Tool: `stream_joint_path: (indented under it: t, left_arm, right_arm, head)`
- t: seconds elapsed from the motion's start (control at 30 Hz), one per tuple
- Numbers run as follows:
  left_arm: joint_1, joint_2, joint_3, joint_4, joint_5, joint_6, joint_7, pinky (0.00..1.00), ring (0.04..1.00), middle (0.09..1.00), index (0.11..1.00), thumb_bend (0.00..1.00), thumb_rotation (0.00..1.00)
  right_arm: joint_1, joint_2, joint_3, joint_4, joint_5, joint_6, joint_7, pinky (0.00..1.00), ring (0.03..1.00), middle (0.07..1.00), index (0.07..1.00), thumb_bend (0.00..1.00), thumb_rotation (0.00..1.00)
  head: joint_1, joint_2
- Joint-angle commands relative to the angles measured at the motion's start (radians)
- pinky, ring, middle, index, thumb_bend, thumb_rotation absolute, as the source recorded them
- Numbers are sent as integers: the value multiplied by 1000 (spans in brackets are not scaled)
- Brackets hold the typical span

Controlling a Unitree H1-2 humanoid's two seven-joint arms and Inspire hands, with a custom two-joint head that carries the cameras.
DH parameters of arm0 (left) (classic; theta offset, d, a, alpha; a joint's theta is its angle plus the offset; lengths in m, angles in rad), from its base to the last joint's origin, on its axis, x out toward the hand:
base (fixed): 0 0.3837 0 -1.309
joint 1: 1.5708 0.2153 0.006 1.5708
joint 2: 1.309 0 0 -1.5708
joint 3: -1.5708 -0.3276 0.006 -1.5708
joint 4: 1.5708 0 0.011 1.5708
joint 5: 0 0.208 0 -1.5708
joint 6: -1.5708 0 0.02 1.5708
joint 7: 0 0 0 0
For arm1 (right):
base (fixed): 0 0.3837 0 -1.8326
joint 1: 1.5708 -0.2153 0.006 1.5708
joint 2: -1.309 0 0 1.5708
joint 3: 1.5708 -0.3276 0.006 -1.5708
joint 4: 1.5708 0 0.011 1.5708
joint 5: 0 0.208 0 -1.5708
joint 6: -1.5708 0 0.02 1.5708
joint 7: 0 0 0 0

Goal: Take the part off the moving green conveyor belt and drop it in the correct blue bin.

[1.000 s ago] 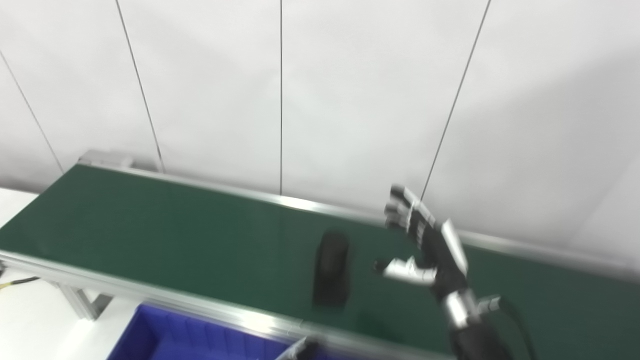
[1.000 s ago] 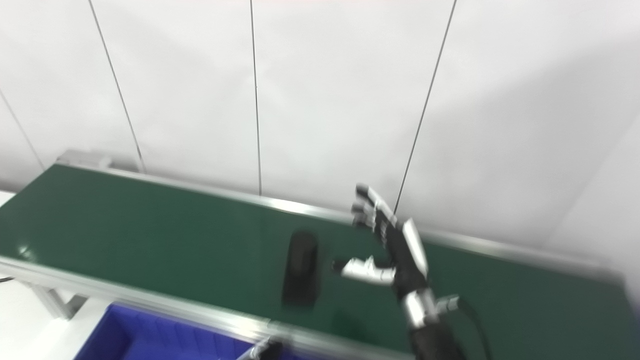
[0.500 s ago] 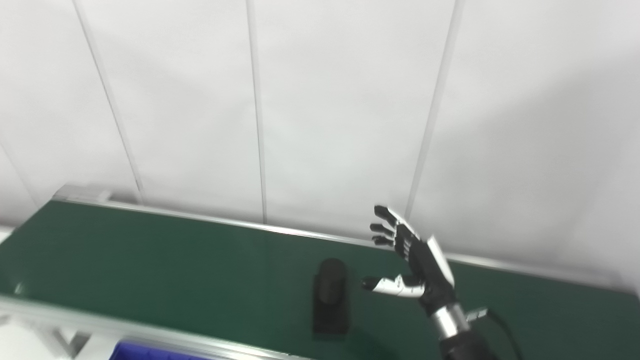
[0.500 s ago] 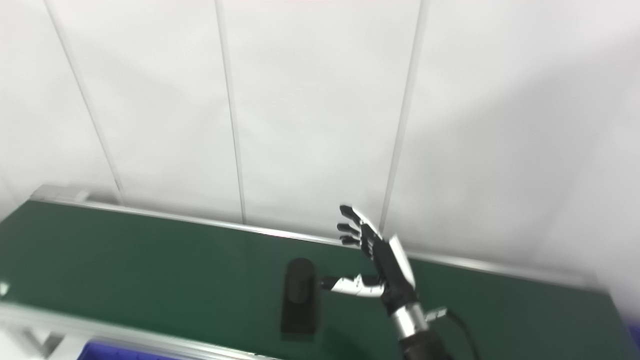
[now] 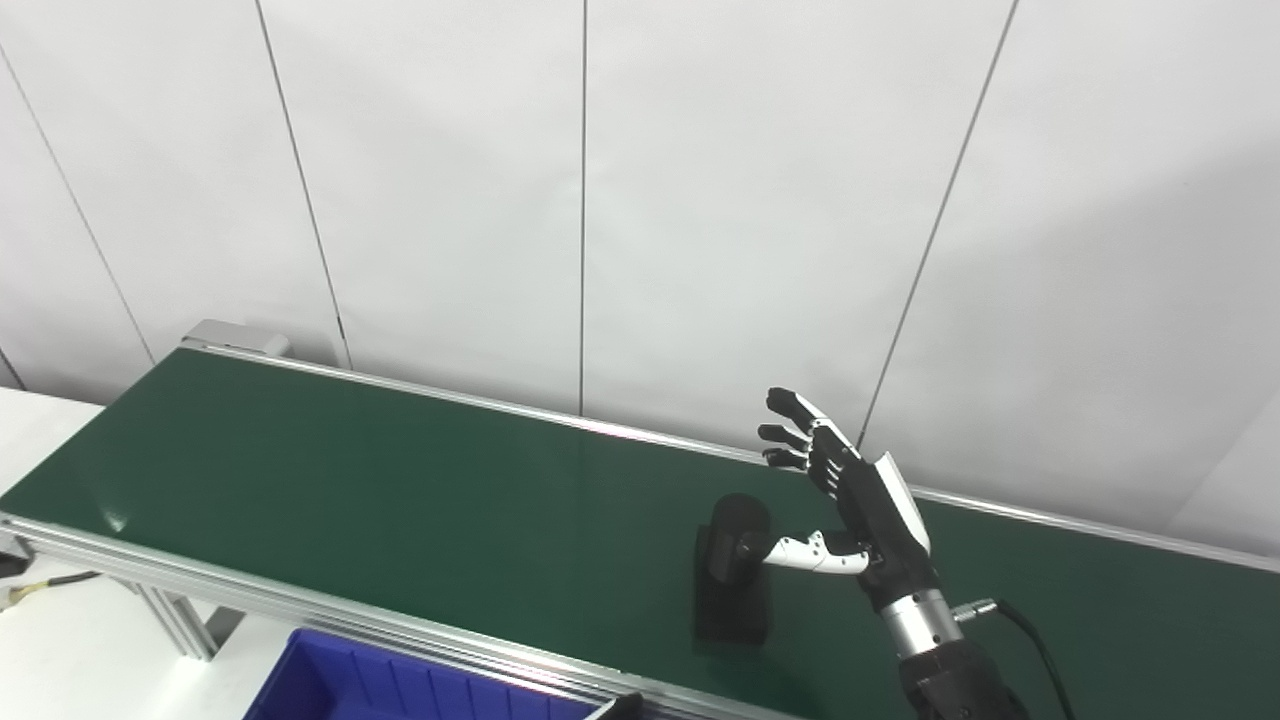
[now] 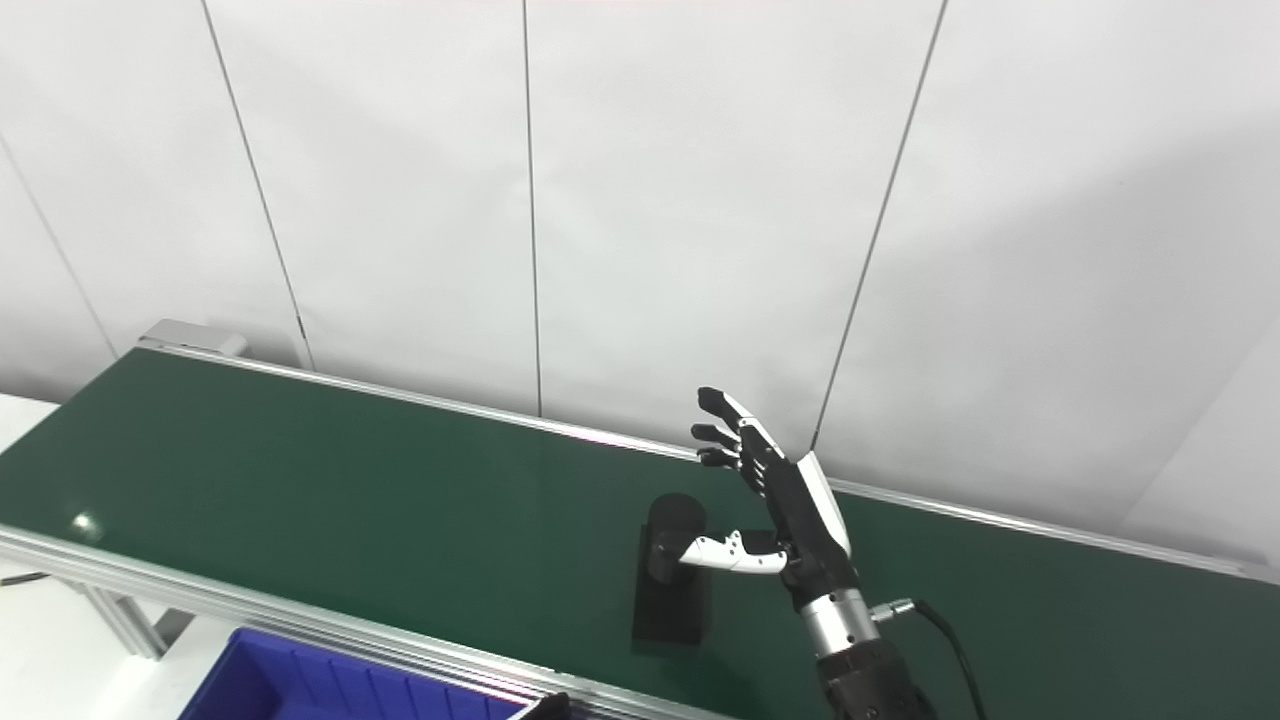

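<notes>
While spread wide and gripping nothing, right hand (image 5: 858, 498) raised on edge over green conveyor belt (image 5: 400, 490), fingers (image 5: 790, 432) fanned up and toward the wall, thumb (image 5: 805, 551) thrust out sideways. Black jointed fingers, white glossy shell along the back of the palm and over the thumb, bare metal cuff at the wrist, dark cable (image 5: 1030, 640) looping off behind it.

Just off the thumb tip, black part (image 5: 732, 585): matte, a flat rectangular base lying on the belt with a rounded, drum-shaped top at the end farthest from the camera. Thumb tip at the side of that rounded top, touching or a hair short of it, cannot tell which. Fingers well above and beyond the part, closed around no side of it.

Belt surface under hand and part smooth, dark green, faintly shiny, bounded by brushed aluminium rails (image 5: 300, 610) along both long edges and carried on extruded metal legs down to the left.

Below the near rail, down and to the left of the hand, blue bin (image 5: 330, 685): moulded plastic, ribbed inner wall, only its upper corner in frame.

Left hand (image 5: 622, 707) barely visible as a dark sliver at the bottom edge, beside the bin's rim; fingers out of frame, so spread or curled cannot be told.

Behind everything, plain white wall panels (image 5: 700, 200) with thin dark seams.
</notes>
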Motion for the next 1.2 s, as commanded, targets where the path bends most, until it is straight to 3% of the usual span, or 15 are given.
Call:
stream_joint_path:
  t: [0.0, 0.4, 0.97, 1.17]
  left_arm:
    - [-2, -4, -6, -37, -3, -18, 2, 925, 949, 959, 945, 1000, 544]
    - [8, 3, -7, -64, -12, -9, 1, 908, 937, 945, 934, 1000, 542]
    - [17, 16, -5, -79, -21, -1, -5, 909, 940, 952, 937, 1000, 548]
    - [14, 26, 1, -70, -24, -17, -8, 901, 937, 951, 939, 1000, 556]
  right_arm:
    - [-23, 2, 3, -37, 5, -32, -1, 746, 831, 910, 908, 1000, 370]
    - [11, -16, -6, -25, -10, -26, -13, 770, 851, 927, 907, 1000, 345]
    - [-14, -40, -32, 163, -12, -72, -59, 782, 842, 921, 909, 1000, 313]
    - [-31, -56, -52, 213, -16, -74, -98, 787, 855, 932, 916, 998, 327]
  head:
    - [0, 2]
    - [-9, 15]
    - [-25, 13]
    - [-69, 8]
